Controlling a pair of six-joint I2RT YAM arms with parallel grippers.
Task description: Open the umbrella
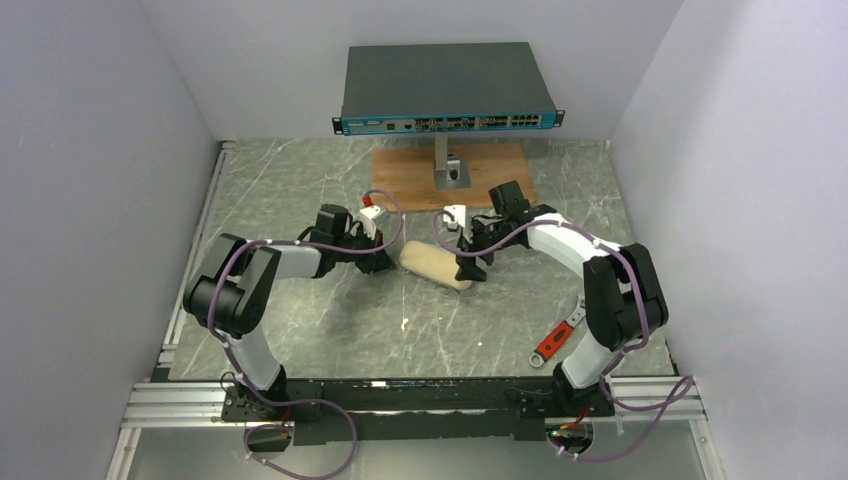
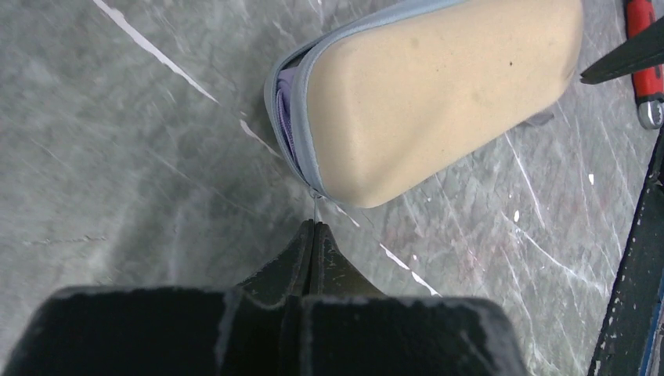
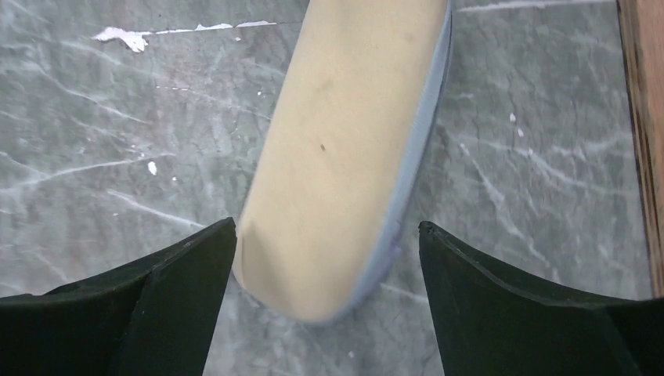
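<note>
Umbrella: in its case. The cream clamshell case (image 1: 435, 266) lies mid-tabletop (image 1: 330, 320), zip parted at one end, purple fabric (image 2: 286, 129) showing. Left gripper (image 2: 314, 227) at that end, jaws pressed together on a thin zip pull cord (image 2: 315, 205). Right gripper (image 3: 325, 225) spread wide, straddling the opposite end, fingers (image 3: 196, 266) just beside the shell.

Marble table (image 1: 300, 320) bears cream case (image 1: 436, 266), wooden board (image 1: 400, 175), red-handled wrench (image 1: 558, 335).
</note>
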